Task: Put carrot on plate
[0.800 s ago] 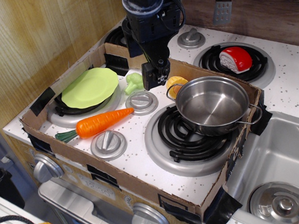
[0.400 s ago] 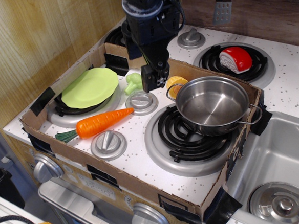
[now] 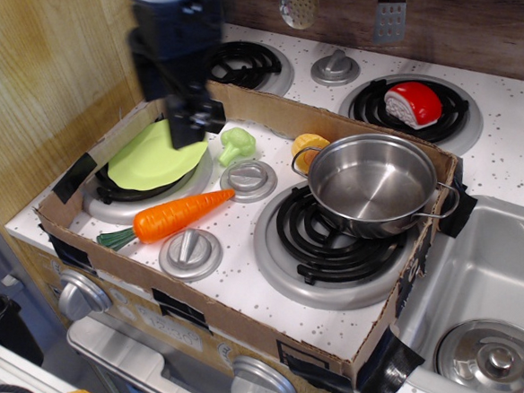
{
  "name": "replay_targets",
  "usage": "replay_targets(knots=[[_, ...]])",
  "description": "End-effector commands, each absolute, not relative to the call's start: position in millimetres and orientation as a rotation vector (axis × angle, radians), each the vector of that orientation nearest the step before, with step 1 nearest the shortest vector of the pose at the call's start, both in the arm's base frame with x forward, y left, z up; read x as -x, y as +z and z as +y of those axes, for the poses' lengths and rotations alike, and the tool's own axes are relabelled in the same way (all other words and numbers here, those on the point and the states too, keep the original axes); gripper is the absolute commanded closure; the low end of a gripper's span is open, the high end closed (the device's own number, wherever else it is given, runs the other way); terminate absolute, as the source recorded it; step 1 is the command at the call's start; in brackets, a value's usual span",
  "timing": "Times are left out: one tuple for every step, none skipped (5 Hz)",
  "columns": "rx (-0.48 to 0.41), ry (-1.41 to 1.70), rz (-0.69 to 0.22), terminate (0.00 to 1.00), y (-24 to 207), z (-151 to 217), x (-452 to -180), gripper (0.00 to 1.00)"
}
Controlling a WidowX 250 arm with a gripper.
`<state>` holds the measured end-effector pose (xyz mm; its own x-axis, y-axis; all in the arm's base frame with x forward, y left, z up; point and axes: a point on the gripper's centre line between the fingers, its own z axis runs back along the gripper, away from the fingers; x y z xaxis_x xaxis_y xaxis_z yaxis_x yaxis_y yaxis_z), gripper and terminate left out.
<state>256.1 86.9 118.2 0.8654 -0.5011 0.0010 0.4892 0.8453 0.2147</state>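
On the toy stove, inside a shallow cardboard tray (image 3: pixel 208 319), I read the scene as follows.

Surface: the table is a white speckled stove top (image 3: pixel 250 283) with black coil burners; black tape patches sit on the cardboard wall.
Carrot: the carrot (image 3: pixel 169 216) lies flat on the white top, green stub toward the front left corner, tip pointing right, just in front of the plate and apart from it.
Plate: the plate (image 3: pixel 151 159) rests tilted on the left burner, its right edge behind the arm from my view.
Arm: my gripper (image 3: pixel 196 125) hangs over the plate's right edge, motion-blurred.
Fingers: too smeared for me to tell how far apart they stand; I see nothing between them.
Knobs: one grey knob (image 3: pixel 189 253) sits just in front of the carrot, another (image 3: pixel 248 178) just right of its tip.
Other toys: a green broccoli piece (image 3: pixel 236 144) stands behind that second knob; a small yellow-orange food (image 3: pixel 308 148) touches the pot's rim.
Pot: the steel pot (image 3: pixel 371 184) sits on the large front burner.
Beyond the tray: a red and white toy (image 3: pixel 412 104) lies on the rear right burner.
Room: a wood-grain panel on the left, a dark wood back wall with a hanging utensil (image 3: pixel 389 17), and a sink (image 3: pixel 492 270) at right holding a steel lid (image 3: pixel 494 357).
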Motion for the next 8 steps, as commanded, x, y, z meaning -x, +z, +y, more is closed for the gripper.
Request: replay_targets(knots=[[-0.239,-0.461,-0.106,0.00,117,126,-239,0.00],[-0.215,-0.428,-0.135,0.00,101,138,-234,0.00],[-0.176,-0.391,-0.152,0.00,86,145,-226,0.00],[0.007,-0.385,-0.100,0.00,77,145,-222,0.00],[0.130,-0.343,-0.049,0.00,68,139,-214,0.00],[0.146,-0.333,-0.062,0.00,61,133,-210,0.00],[0.149,-0.327,-0.073,0.00,57,122,-205,0.00],[0.101,-0.328,-0.097,0.00,51,116,-204,0.00]])
